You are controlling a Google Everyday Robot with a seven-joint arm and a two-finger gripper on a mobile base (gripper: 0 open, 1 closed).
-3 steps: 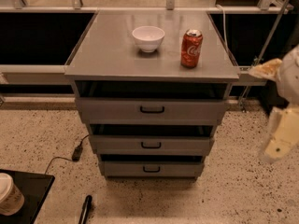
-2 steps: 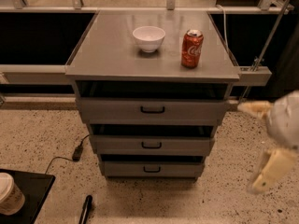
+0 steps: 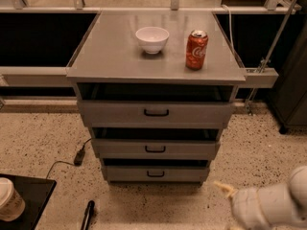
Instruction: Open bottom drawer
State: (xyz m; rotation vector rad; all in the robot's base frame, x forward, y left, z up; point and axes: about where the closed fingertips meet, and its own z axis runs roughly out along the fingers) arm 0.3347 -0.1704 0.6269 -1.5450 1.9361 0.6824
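Note:
The grey metal cabinet [image 3: 86,66] has three drawers with small black bar handles. The bottom drawer [image 3: 124,174] is the lowest and narrowest-looking one; its front sits flush and its handle [image 3: 155,174] is at its middle. My gripper [image 3: 229,195] is at the lower right of the camera view, near floor level. It is to the right of the bottom drawer, nearer the camera, and apart from it. The white arm [image 3: 273,205] behind it fills the corner.
A white bowl [image 3: 152,38] and a red cola can [image 3: 196,49] stand on the cabinet top. A black cable and plug [image 3: 79,156] lie on the floor at left. A paper cup [image 3: 9,199] sits on a black tray at lower left. A dark cabinet [image 3: 292,90] stands at right.
My arm has dropped from beside the top drawers at the right edge down to the lower right corner and moved left, closer to the bottom drawer.

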